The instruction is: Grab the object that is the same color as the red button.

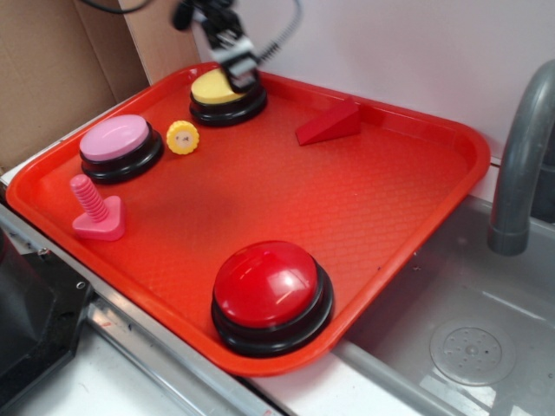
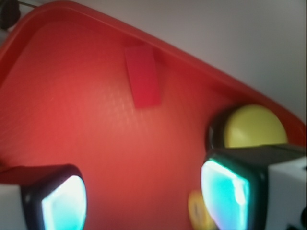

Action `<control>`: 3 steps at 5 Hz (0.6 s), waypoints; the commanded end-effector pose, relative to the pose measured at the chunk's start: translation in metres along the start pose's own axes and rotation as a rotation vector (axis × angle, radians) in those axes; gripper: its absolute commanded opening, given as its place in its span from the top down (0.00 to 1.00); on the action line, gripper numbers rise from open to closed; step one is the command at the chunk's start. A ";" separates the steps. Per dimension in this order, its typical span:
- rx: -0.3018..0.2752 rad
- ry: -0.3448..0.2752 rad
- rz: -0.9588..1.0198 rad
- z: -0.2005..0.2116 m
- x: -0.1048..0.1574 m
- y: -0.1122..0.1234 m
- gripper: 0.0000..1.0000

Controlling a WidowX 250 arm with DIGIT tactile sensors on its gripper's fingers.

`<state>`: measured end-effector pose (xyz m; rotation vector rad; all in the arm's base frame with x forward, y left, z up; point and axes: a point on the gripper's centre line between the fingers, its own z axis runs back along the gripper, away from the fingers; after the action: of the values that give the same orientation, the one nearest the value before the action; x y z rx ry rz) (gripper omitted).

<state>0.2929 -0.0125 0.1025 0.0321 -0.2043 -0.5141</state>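
Note:
The small red wedge block lies near the tray's far edge, right of the yellow button. In the wrist view the wedge lies ahead of the fingers, well apart from them. The big red button on its black base stands at the tray's near edge. My gripper hovers over the yellow-topped button, left of the wedge. The gripper is open, and only tray floor shows between its fingertips.
A large red tray holds everything. On it also stand a pink-topped button, a pink bolt and a small yellow gear. A grey faucet and sink lie to the right, cardboard at the back left.

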 end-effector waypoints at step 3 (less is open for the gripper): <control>-0.010 -0.087 -0.044 -0.078 0.063 0.007 0.00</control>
<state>0.3522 -0.0314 0.0206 -0.0108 -0.2300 -0.5503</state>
